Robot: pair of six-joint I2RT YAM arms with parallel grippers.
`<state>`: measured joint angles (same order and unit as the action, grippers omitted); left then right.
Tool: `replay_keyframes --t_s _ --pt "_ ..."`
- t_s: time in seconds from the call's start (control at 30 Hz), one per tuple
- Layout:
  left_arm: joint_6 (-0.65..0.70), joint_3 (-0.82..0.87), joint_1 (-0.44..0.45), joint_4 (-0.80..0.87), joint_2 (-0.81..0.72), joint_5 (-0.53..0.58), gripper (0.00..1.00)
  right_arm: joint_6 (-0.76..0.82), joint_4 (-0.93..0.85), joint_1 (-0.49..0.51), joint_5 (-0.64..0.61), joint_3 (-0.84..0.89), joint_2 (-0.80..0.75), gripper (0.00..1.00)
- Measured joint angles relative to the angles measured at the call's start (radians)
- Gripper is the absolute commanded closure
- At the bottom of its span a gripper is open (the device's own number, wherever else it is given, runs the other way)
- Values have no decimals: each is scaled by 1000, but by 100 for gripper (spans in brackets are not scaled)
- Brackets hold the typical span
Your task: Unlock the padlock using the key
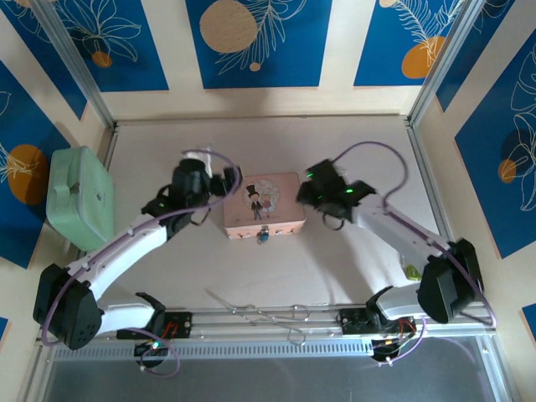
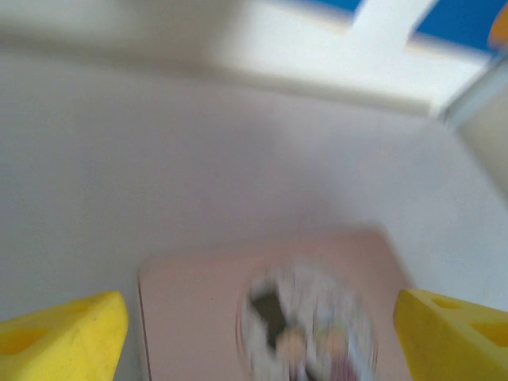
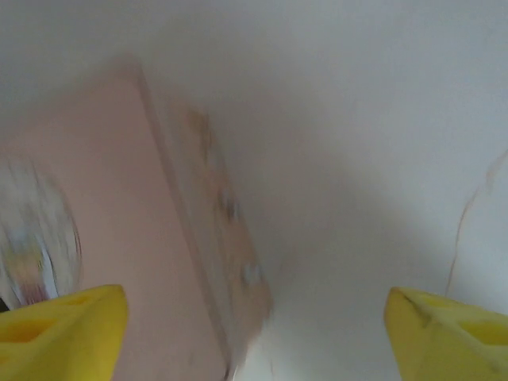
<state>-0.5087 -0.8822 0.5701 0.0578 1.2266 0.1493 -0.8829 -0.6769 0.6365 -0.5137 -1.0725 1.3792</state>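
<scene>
The tiny blue padlock (image 1: 263,236) hangs at the middle of the front face of a pink box (image 1: 261,203) with a cartoon couple on its lid. The key is hidden. My left gripper (image 1: 224,184) hovers at the box's left end. In the blurred left wrist view, the left gripper (image 2: 260,337) is open, its yellow fingertips (image 2: 75,333) wide apart over the pink lid (image 2: 190,309). My right gripper (image 1: 308,196) is at the box's right end. The right gripper (image 3: 255,337) is also open, straddling the box's edge (image 3: 214,230) and bare table.
A mint-green case (image 1: 79,197) stands at the table's left edge. Thin metal wire pieces (image 1: 260,314) lie along the rail near the arm bases. Bare table (image 1: 335,276) lies in front of and behind the pink box.
</scene>
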Motion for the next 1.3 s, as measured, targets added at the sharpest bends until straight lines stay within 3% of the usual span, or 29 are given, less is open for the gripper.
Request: replay_keyframes --t_s 0.13,0.27,0.37,0.53,0.9,1.3 --pt "-55 77 46 106 -38 -26 24 -60 -138 299 -144 -70 17 16" --pt "-112 125 47 114 -122 -45 29 -100 -96 443 -218 -15 6 17" --pt "-152 157 47 111 -153 -47 34 -98 -57 442 -190 30 27 29" --pt "-209 224 47 85 -158 -77 41 -31 63 401 -71 56 65 35" --pt "-314 291 47 35 -158 -124 39 3 209 400 18 60 179 44" --pt "-378 304 47 37 -140 -132 33 -9 217 424 -26 40 245 37"
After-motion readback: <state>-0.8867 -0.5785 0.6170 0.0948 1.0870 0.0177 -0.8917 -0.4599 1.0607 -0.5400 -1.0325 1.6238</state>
